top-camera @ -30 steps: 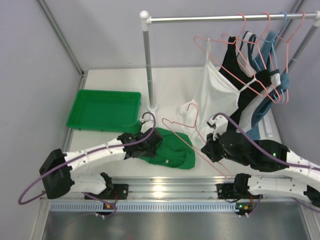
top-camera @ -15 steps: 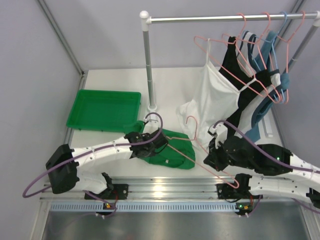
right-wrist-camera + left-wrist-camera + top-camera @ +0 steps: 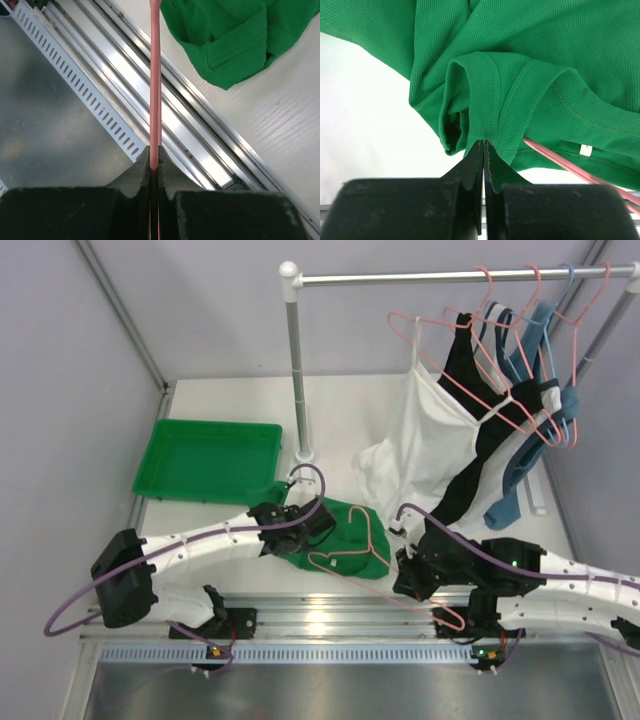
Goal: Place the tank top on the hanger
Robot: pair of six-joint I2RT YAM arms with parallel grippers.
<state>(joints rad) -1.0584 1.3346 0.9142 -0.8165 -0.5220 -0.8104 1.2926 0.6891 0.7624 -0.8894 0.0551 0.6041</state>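
Two questions on the figure.

**Student:** How will the bright green ribbed-fabric tank top [image 3: 345, 535] handle, and where should it be taken?

**Instructor:** Judged from its folds, it is light and limp. It slumps wherever it is unsupported and will not keep an opening spread by itself. The stitched hems of the straps and neck are the firmest parts, so a pinch there should hold better than one on loose cloth. It lies crumpled on the white table [image 3: 340, 410], near the front edge, between the two arms. The thin salmon-pink wire hanger [image 3: 345, 554] is stiff by comparison, but slender and smooth, so it may twist in a grasp.

**Student:** How do the jaws stand?

**Instructor:** The left gripper [image 3: 484, 145] has its jaws pressed together on a stitched fold of the tank top [image 3: 520, 50]. The hanger wire [image 3: 560, 160] ends beside that fold, just right of the fingertips. The right gripper [image 3: 155, 150] is clamped on the hanger [image 3: 155, 75], with no gap visible, and the wire runs straight out towards the tank top [image 3: 235, 40]. Whether the wire has entered a strap opening cannot be told.
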